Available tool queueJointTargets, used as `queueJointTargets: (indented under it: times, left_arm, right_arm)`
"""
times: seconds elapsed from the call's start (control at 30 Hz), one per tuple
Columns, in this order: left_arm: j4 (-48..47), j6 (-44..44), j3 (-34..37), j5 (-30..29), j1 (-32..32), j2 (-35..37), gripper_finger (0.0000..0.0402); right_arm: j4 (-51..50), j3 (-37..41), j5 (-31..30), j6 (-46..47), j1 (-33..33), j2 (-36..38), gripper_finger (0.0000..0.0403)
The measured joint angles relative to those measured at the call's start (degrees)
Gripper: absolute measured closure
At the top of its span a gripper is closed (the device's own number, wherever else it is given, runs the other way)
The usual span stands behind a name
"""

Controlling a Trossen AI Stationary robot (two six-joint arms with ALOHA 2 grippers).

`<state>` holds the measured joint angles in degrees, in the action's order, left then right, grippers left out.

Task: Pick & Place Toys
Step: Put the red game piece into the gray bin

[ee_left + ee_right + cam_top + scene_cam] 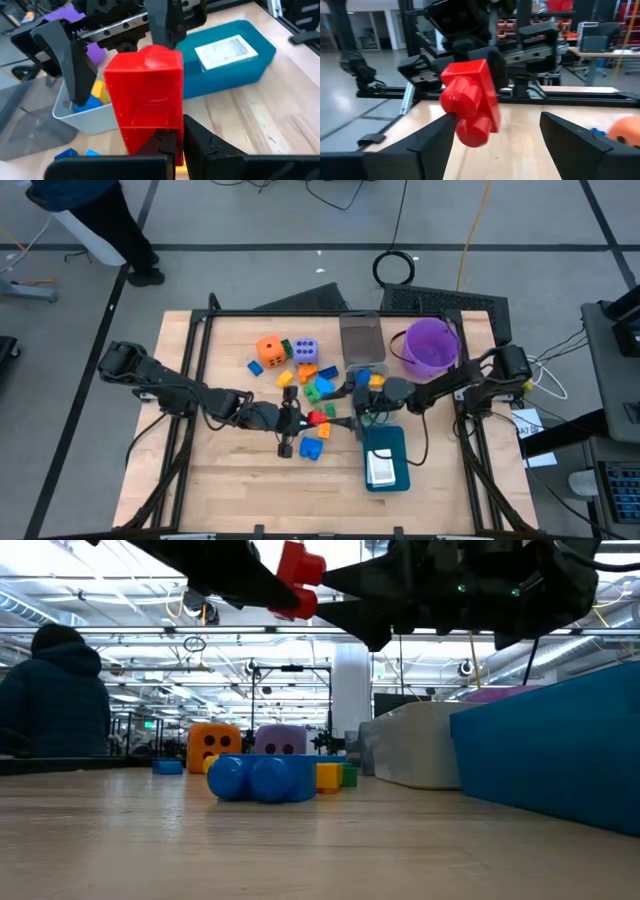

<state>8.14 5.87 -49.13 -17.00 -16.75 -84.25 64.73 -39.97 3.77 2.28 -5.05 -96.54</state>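
My left gripper (303, 421) is shut on a red two-stud block (318, 418), held high above the table in the low view (300, 575). My right gripper (505, 131) is open and faces it from the right. Its fingers stand on either side of the block, one finger (437, 140) close by the studs; whether it touches I cannot tell. On the table lie an orange die (270, 350), a lavender die (305, 350) and several small blocks, among them a blue one (262, 778). A white card (381, 468) lies in the teal tray (398, 442). My left gripper pinches the red block between its two fingers at the end nearest my wrist (150, 142). The fingers come slanting downward from the table's left. The block stands out beyond the fingers, lifted clear of the table, its studs (462, 107) turned toward the right gripper.
A purple bucket (432, 345) and a clear grey bin (362, 338) with a few blocks stand at the back right. The teal tray is at the front right, under the right arm. A person (55, 690) sits beyond the table's far side.
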Motion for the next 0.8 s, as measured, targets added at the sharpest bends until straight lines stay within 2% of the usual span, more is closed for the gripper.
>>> queueJointTargets:
  times: [0.13,0.37,0.57,0.8]
  left_arm:
    - [0.8,-0.3,0.0,-1.0,-0.2,0.0,0.0372]
    - [0.9,-0.4,-0.1,-1.2,-0.2,-0.1,0.0392]
    - [1.7,-0.4,-0.1,-1.3,0.2,-0.1,0.0372]
    - [2.0,-0.5,-0.1,-1.1,0.7,-0.1,0.0392]
  right_arm:
    - [0.4,-2.1,0.2,0.2,-0.2,-2.1,0.0122]
    - [0.0,-2.9,-0.7,-0.4,-0.8,-3.0,0.0122]
    - [4.0,-2.9,-1.0,-0.4,-1.1,-2.9,0.0122]
    - [3.4,-3.9,-1.1,-0.6,-2.1,-2.9,0.0137]
